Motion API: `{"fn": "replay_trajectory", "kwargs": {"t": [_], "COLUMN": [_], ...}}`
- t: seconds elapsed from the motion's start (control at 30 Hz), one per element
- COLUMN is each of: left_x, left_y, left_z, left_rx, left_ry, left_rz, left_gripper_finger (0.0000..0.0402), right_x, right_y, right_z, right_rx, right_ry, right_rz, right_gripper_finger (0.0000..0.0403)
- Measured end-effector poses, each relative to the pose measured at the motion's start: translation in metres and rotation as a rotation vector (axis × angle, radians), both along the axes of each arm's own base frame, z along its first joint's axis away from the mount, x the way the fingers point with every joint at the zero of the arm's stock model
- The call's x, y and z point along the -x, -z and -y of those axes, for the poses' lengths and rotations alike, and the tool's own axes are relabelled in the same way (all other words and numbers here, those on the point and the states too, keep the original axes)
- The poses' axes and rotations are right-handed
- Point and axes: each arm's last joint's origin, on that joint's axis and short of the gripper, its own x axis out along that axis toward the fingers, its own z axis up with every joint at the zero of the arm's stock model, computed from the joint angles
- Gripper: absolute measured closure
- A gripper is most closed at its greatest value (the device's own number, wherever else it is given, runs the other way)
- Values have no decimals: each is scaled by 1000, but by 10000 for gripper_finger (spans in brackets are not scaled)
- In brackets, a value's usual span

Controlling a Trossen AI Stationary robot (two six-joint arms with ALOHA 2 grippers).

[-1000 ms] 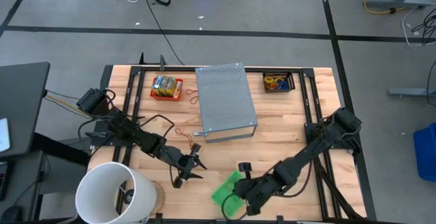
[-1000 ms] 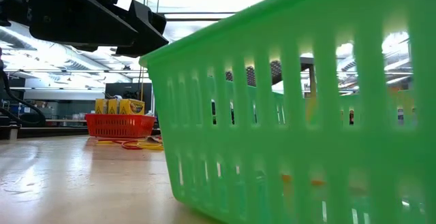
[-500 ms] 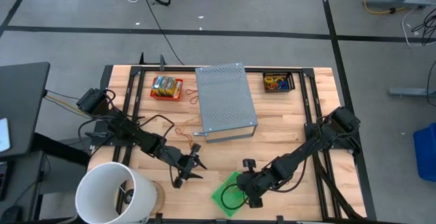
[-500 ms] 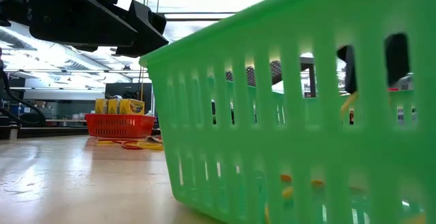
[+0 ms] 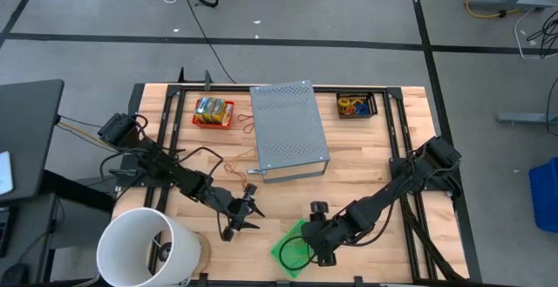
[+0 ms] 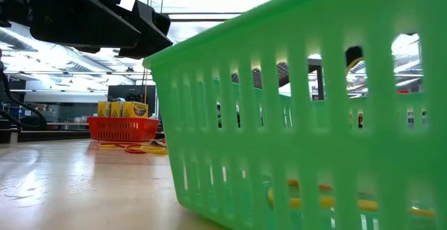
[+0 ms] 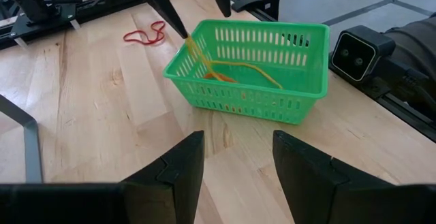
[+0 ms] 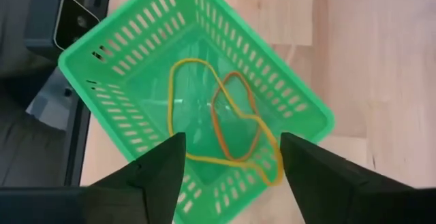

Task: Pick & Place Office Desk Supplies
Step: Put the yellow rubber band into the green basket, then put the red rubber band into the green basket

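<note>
A green slotted basket (image 5: 292, 245) stands near the table's front edge. An orange rubber band (image 8: 235, 112) lies on its floor, and most of a yellow rubber band (image 8: 187, 108) lies there too. My right gripper (image 8: 231, 176) hangs open over the basket (image 7: 252, 67), pointing steeply down, with the yellow band's upper end at one fingertip. My left gripper (image 7: 235, 163) stands open and holds nothing, above the bare wood to the left of the basket (image 5: 248, 213). My right gripper has open jaws, and the yellow band's upper end (image 7: 194, 48) still hangs off the tip of one finger (image 7: 167, 13). That finger comes down from above. The band runs slack down into the basket, where its remaining length lies on the floor.
A grey perforated box (image 5: 289, 130) fills the table's middle. A red basket of yellow packets (image 5: 214, 112) sits at the far left, a black tray of bands (image 5: 356, 105) at the far right. Loose bands (image 5: 237, 167) lie on the wood. A white bucket (image 5: 148, 248) stands at the near left.
My right gripper has opened over the green basket and tipped more steeply down toward it. The yellow rubber band has dropped from between its fingers and spread out on the basket floor, with one end still at a fingertip.
</note>
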Motion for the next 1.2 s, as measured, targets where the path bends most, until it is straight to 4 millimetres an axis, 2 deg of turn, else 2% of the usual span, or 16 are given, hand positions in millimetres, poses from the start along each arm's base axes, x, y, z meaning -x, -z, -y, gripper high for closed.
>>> {"fn": "replay_trajectory", "kwargs": {"t": [0.4, 0.8, 1.1, 1.2], "left_x": [0, 0, 0, 0], "left_y": [1, 1, 1, 1], "left_z": [0, 0, 0, 0], "left_rx": [-7, -7, -7, -7], "left_ry": [1, 1, 1, 1], "left_rz": [-7, -7, -6, -6], "left_gripper_finger": [222, 222, 222, 222], "right_x": [2, 14, 34, 37], "right_y": [6, 15, 10, 9], "right_z": [-8, 2, 8, 5], "right_rx": [40, 145, 191, 186], "right_ry": [-93, -86, 37, 51], "right_rz": [4, -150, -374, -386], "right_gripper_finger": [184, 185, 185, 185]}}
